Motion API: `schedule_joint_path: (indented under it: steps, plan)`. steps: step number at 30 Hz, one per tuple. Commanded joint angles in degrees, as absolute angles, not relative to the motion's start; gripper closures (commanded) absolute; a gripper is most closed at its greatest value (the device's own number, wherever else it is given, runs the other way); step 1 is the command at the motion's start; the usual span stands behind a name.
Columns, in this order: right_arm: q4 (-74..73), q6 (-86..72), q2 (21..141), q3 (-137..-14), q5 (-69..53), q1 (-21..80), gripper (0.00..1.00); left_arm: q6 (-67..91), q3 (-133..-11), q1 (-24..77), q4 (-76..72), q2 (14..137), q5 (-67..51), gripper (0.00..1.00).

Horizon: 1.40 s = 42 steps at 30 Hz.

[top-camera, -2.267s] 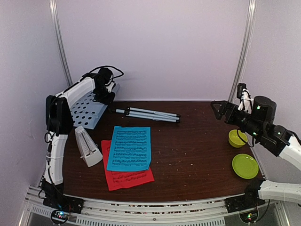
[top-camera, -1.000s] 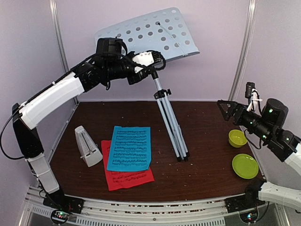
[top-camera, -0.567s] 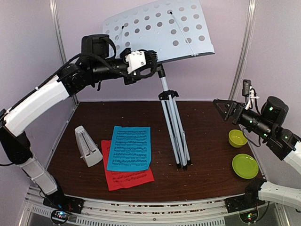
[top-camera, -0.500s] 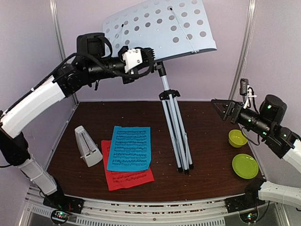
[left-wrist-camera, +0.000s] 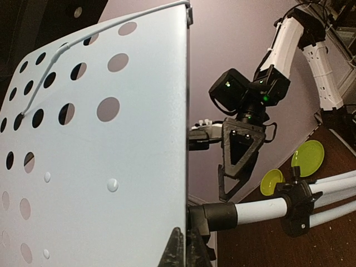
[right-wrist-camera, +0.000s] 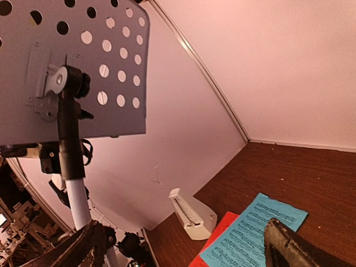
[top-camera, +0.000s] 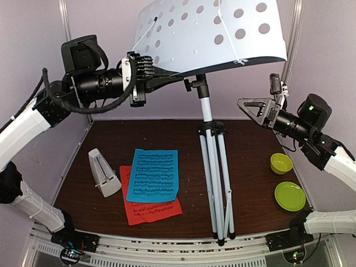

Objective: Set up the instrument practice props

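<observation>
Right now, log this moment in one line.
left gripper: shut on music-stand desk | tripod: folded, upright | right gripper: open | sheets, metronome: on table

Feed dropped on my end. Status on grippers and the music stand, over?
Left gripper shut on music-stand desk edge, pole near upright. Tripod legs folded. Right gripper open, empty, beside pole. Green dishes sit clear of it.

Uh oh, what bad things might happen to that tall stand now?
The tripod legs are folded together, so if the left gripper lets go of the desk, it would likely topple. Its feet are near the table's front edge and might slip off.
</observation>
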<state>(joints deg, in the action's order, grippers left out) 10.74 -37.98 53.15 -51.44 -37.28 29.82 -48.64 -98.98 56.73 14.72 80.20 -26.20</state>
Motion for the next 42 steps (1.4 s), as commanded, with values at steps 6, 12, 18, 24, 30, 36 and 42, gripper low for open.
schedule_joint_path:
  steps: [6, 12, 18, 24, 30, 36, 42]
  plan:
    - [16.6, -46.2, 57.5, -59.5, -44.2, 35.1, 0.04, -51.3, -99.7, 60.6, -3.3, 75.0, -28.4, 1.00]
    - [12.3, -45.0, 60.1, -62.9, -40.8, 40.7, 0.11, -51.6, -98.9, 61.6, -3.0, 75.9, -27.4, 1.00]
    - [9.6, -42.8, 62.3, -63.8, -41.0, 44.2, 0.19, -51.4, -98.5, 61.8, -3.2, 76.4, -27.4, 1.00]
    - [11.9, -43.5, 65.1, -64.4, -42.6, 46.1, 0.36, -50.1, -98.8, 61.8, -3.9, 76.6, -28.4, 1.00]
    - [14.0, -45.6, 66.5, -65.4, -42.9, 47.4, 0.53, -50.4, -99.2, 62.0, -2.9, 77.3, -29.0, 1.00]
    - [15.9, -47.5, 67.3, -65.5, -43.9, 48.0, 0.71, -50.7, -99.3, 62.3, -2.7, 77.6, -29.2, 1.00]
    - [16.1, -48.2, 67.2, -65.5, -43.2, 48.0, 0.93, -51.1, -99.1, 62.4, -2.5, 77.7, -29.0, 1.00]
